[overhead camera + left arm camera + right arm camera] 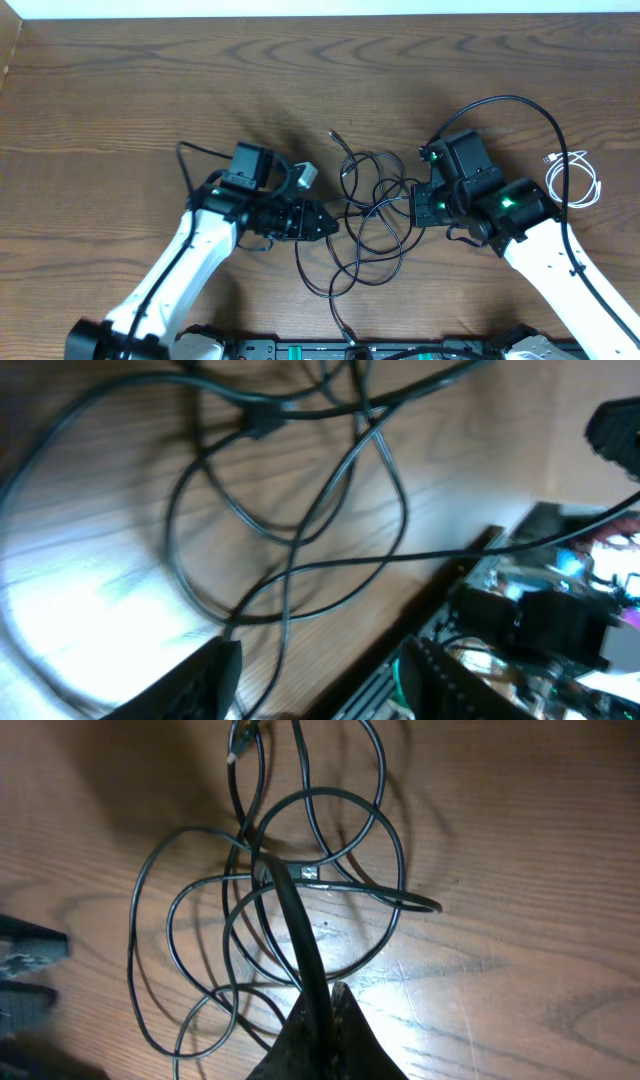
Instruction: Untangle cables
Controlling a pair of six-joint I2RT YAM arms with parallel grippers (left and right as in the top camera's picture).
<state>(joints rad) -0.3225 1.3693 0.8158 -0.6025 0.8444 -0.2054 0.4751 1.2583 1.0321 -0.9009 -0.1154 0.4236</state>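
Cables [370, 215], thin, black and rubbery, lay in overlapping loops at centre frame on the wood-grain table [150, 90]. Right claw [322, 998] pinched one strand; left claw [318, 658] gaped wide beside the loops. Untangling looked barely begun, and the next move called for the left claw to grip the loops.

The left arm [165, 275] at the frame's lower left and the right arm [575, 275] at lower right have white shells, black wrist blocks [465, 160], small green lights [507, 203] and thin black wires [510, 98] looping off them.
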